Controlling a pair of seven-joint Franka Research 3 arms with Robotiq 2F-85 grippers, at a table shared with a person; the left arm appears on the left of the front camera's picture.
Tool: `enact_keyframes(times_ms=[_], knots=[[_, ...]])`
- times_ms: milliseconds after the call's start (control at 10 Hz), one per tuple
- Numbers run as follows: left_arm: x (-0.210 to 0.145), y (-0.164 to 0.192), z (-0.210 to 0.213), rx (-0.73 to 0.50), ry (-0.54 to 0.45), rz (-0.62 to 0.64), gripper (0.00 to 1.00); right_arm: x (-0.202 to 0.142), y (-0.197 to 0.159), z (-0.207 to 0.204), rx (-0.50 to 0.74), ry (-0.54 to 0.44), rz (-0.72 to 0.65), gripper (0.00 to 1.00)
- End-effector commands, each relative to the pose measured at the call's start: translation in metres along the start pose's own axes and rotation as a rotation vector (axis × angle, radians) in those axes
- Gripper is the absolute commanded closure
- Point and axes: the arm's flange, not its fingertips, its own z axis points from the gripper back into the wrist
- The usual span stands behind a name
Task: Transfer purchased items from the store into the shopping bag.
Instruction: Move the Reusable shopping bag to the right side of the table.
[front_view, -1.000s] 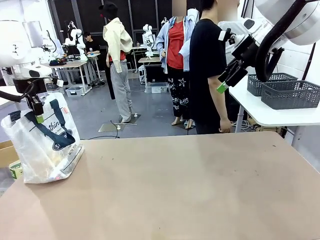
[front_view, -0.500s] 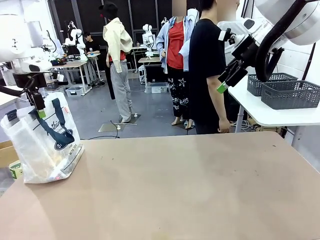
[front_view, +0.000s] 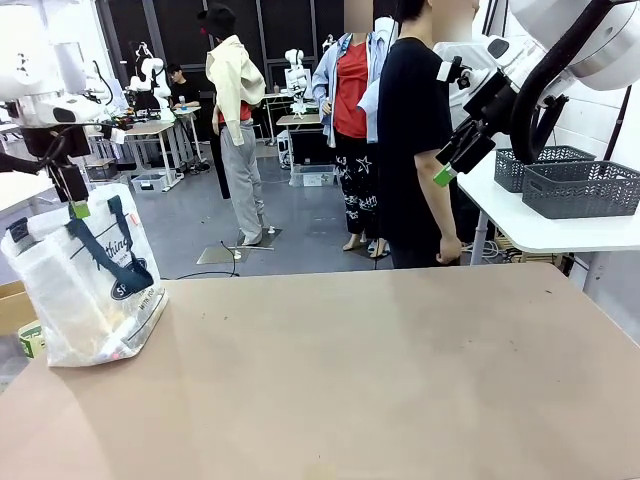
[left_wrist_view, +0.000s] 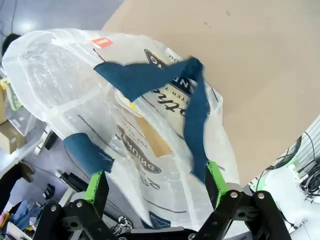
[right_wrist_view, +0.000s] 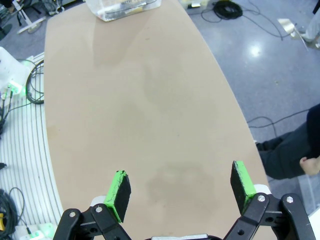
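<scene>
We are seeing the shopping bag (front_view: 85, 285) standing at the left edge of the table (front_view: 380, 380), clear plastic with blue handles (front_view: 95, 245) and a round dark logo. In the left wrist view the bag (left_wrist_view: 125, 125) is lying below the camera, one handle (left_wrist_view: 192, 107) draped loosely across its front, and a flat tan packet (left_wrist_view: 152, 140) is showing through the plastic beside a bit of yellow.

The table is a plain light-brown surface, and from the bag to the right edge nothing is lying on it. Beyond the far edge a person in black (front_view: 420, 140) is standing side-on, one hand (front_view: 450, 250) hanging just above the table line. Behind them we are looking into a workshop with a grey floor. To the right, two dark lattice baskets (front_view: 575, 180) are sitting on a white side table (front_view: 540, 225).

The left claw (front_view: 72, 205) is hanging directly over the bag mouth, green pads (left_wrist_view: 97, 182) spread wide, gripping nothing. The right claw (front_view: 455, 155) is raised high near the person, well clear of the table; in its wrist view the pads (right_wrist_view: 120, 192) are standing wide apart and holding nothing over bare tabletop (right_wrist_view: 140, 100), with the curved table edge and the grey floor (right_wrist_view: 270, 55) alongside.
</scene>
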Motion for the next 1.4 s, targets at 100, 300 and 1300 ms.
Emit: enact_keyframes(times_ms=[100,300,1300], knots=[[0.000,-0.016,0.018,0.007,0.000,0.016,0.00,-0.001,0.000,0.001,-0.001,0.003,0.006,0.00],[0.000,-0.021,0.026,0.008,0.003,0.018,0.00,-0.001,0.000,0.001,-0.001,0.003,0.006,0.00],[0.001,-0.020,0.034,0.019,-0.019,0.008,0.00,-0.001,0.000,0.001,-0.001,0.003,0.006,0.00]])
